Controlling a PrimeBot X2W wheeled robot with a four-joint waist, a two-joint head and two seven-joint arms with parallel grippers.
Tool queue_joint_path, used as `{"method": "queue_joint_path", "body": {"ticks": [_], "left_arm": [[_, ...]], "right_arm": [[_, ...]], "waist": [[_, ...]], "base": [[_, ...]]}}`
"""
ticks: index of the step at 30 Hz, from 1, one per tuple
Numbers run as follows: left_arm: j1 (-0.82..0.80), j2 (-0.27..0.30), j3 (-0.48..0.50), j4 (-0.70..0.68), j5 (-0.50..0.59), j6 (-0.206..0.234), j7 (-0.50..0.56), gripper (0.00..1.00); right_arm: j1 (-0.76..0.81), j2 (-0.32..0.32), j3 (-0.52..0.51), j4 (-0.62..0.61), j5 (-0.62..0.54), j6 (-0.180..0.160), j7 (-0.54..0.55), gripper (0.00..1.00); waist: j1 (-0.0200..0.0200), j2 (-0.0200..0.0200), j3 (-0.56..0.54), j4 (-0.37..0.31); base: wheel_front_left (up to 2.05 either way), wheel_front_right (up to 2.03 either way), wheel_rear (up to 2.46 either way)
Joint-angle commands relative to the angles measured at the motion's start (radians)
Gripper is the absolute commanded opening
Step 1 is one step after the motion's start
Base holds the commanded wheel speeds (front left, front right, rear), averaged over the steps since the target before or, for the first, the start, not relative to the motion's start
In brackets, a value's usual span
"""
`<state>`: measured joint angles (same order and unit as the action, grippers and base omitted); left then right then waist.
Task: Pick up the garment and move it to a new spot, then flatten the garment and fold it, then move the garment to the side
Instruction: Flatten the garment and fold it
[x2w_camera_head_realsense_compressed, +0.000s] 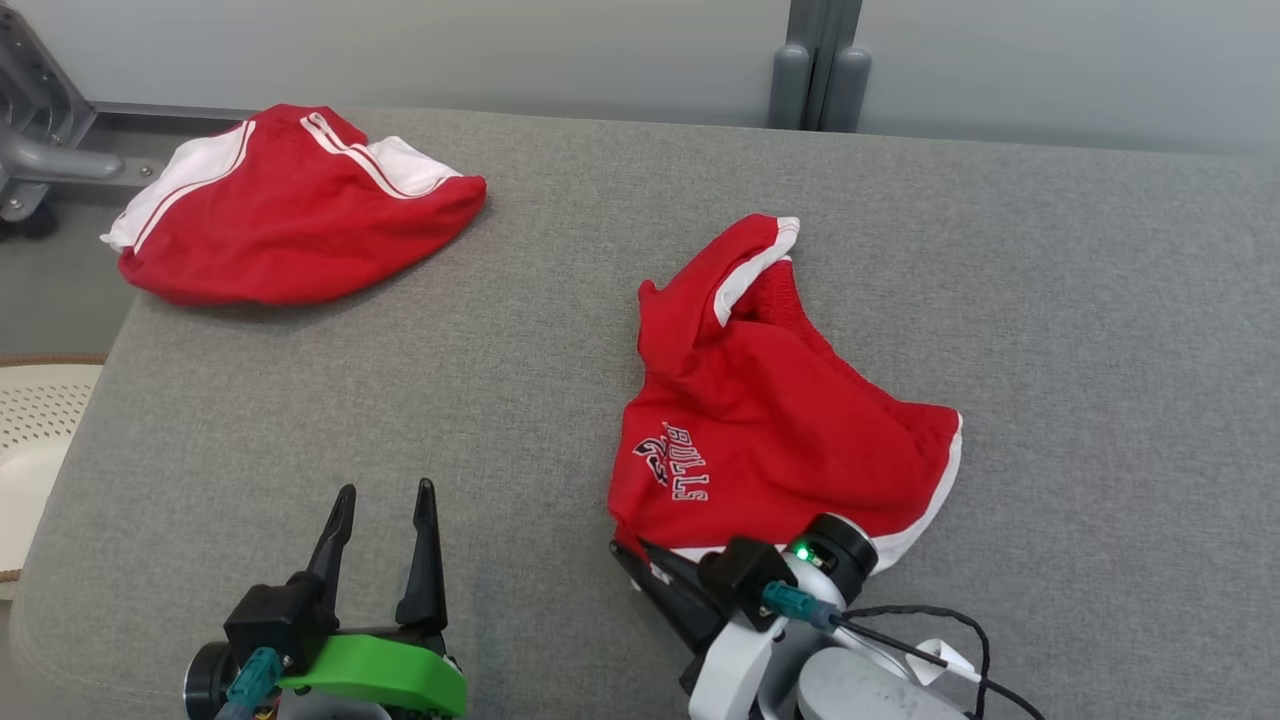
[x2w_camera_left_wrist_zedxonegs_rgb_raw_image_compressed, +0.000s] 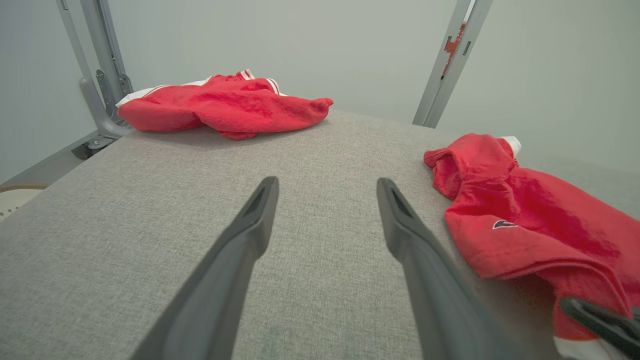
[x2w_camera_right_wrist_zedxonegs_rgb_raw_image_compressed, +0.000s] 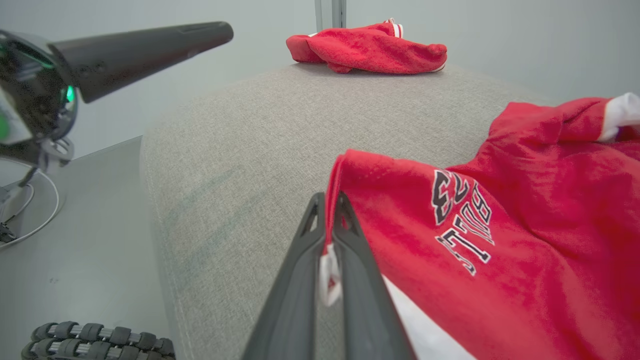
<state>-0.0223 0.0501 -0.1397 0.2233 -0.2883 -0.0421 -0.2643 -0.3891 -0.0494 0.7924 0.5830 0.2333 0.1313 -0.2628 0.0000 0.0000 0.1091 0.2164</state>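
A grey woven table (x2w_camera_head_realsense_compressed: 560, 330) with rounded edges spans the scene, set against a plain pale wall (x2w_camera_head_realsense_compressed: 500, 50). Off its left edge sit a cream perforated basket (x2w_camera_head_realsense_compressed: 40, 410) and, farther back, a grey metal frame (x2w_camera_head_realsense_compressed: 40, 140). At the table's far left corner a second garment (x2w_camera_head_realsense_compressed: 290, 210), red with white stripes, lies in a loose heap and slightly overhangs the edge. Nearer the robot, the left gripper (x2w_camera_head_realsense_compressed: 385, 488) hovers just over bare fabric, its two dark fingers spread wide and empty. To its right, the right gripper (x2w_camera_right_wrist_zedxonegs_rgb_raw_image_compressed: 327, 200) is pinched tight on the near left corner of the garment (x2w_camera_head_realsense_compressed: 770, 420), with the red edge and a bit of white trim caught between its fingers. The garment, red shorts with white trim and a "BULLS" print, lies crumpled slightly right of the table's centre, one end bunched up toward the back. Behind it a grey post (x2w_camera_head_realsense_compressed: 815, 60) rises against the wall. The table's right side is bare grey weave. A black cable (x2w_camera_head_realsense_compressed: 960, 620) loops from the right wrist.
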Motion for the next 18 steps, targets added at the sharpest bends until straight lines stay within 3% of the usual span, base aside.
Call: {"method": "queue_joint_path", "body": {"ticks": [1, 2, 9, 13, 18], "left_arm": [[-0.016, 0.001, -0.002, 0.001, -0.002, 0.006, 0.0, 1.0], [-0.017, 0.001, -0.002, 0.001, -0.003, 0.007, 0.0, 1.0], [-0.013, 0.001, 0.0, 0.002, -0.005, 0.013, 0.0, 1.0], [-0.008, 0.001, 0.004, 0.001, -0.003, 0.014, 0.0, 1.0], [0.002, 0.001, 0.003, -0.002, 0.0, 0.016, 0.0, 1.0]], "right_arm": [[-0.017, -0.002, 0.032, -0.004, 0.02, -0.001, -0.003, 0.37], [-0.027, -0.002, 0.055, -0.006, 0.037, -0.001, -0.003, 1.0], [-0.073, -0.003, 0.046, -0.003, 0.07, -0.001, -0.003, 1.0], [-0.086, -0.003, -0.04, 0.026, 0.033, -0.001, -0.003, 1.0], [-0.102, -0.012, -0.224, 0.096, -0.069, -0.001, -0.003, 1.0]], "waist": [[0.0, 0.0, 0.001, 0.004], [0.0, 0.0, 0.001, 0.005], [0.0, 0.0, -0.001, 0.001], [0.0, 0.0, -0.006, -0.014], [0.0, 0.0, -0.013, -0.034]], "base": [[0.0, 0.0, 0.0], [0.0, 0.0, 0.0], [0.0, 0.0, 0.0], [0.0, 0.0, 0.0], [0.0, 0.0, 0.0]]}}
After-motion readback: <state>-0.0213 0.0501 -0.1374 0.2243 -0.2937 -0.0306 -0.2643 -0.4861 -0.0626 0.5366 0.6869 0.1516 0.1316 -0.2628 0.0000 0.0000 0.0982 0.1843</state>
